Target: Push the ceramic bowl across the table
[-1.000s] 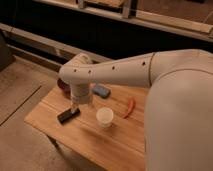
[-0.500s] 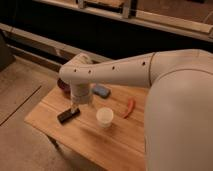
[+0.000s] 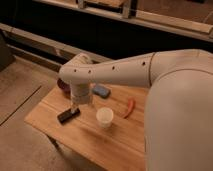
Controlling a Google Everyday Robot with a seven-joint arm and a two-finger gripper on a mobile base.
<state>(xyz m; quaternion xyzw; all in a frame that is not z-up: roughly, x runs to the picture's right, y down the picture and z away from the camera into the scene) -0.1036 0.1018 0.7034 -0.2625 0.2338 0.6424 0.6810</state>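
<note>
The dark maroon ceramic bowl [image 3: 63,88] sits near the far left edge of the light wooden table [image 3: 115,145]; only a sliver of it shows behind my arm. My white arm reaches from the right across the table, and its wrist hangs over the bowl's spot. The gripper [image 3: 74,106] points down just in front of the bowl, above a dark flat object; the arm hides most of it.
A pale cream cup [image 3: 104,117] stands mid-table. A dark rectangular object [image 3: 68,115] lies left of it. A blue-grey object [image 3: 101,91] lies behind, and a red chili-like object [image 3: 130,106] to the right. Dark rails run behind the table.
</note>
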